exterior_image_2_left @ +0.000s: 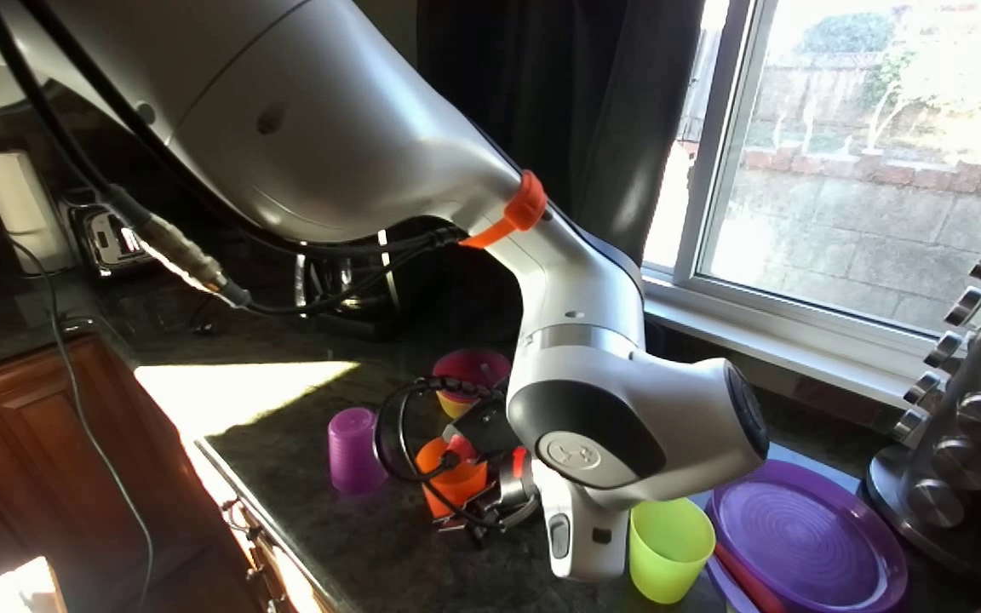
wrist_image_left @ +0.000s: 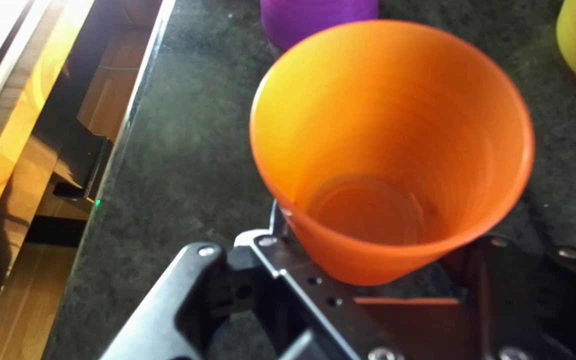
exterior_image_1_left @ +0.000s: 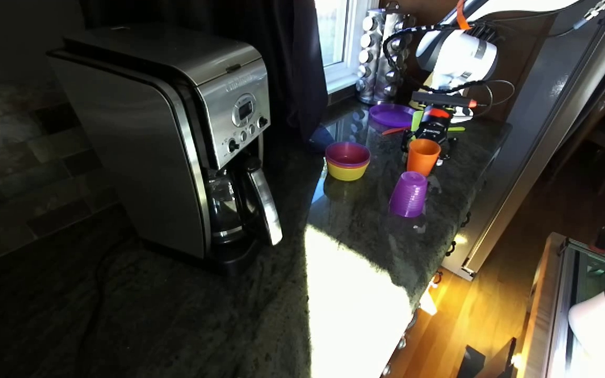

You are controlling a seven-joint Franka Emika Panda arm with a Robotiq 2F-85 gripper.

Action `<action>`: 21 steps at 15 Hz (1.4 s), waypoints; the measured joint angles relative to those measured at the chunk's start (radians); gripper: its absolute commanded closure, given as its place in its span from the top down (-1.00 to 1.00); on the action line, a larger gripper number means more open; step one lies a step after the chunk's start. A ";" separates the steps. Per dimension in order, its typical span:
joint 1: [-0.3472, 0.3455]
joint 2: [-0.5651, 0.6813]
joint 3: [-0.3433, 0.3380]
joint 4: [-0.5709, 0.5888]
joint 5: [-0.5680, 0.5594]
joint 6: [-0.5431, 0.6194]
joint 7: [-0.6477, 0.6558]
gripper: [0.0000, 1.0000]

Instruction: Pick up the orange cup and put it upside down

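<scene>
The orange cup stands upright, its mouth facing up; I look into it from above in the wrist view. My gripper is shut on it, one finger against each side of the lower wall. The far fingertips are partly hidden behind the cup. In an exterior view the orange cup sits low between the black fingers, just behind the purple cup. Whether its base touches the counter cannot be made out. Cables and the wrist partly cover the orange cup in an exterior view.
Close beyond the held cup, the purple cup stands base up. Stacked bowls are to its side. A lime cup and purple plate lie by the arm. The counter's edge runs nearby; a coffee maker stands farther off.
</scene>
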 measured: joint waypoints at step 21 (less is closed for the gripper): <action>0.172 -0.325 0.033 -0.290 -0.685 0.741 0.675 -0.13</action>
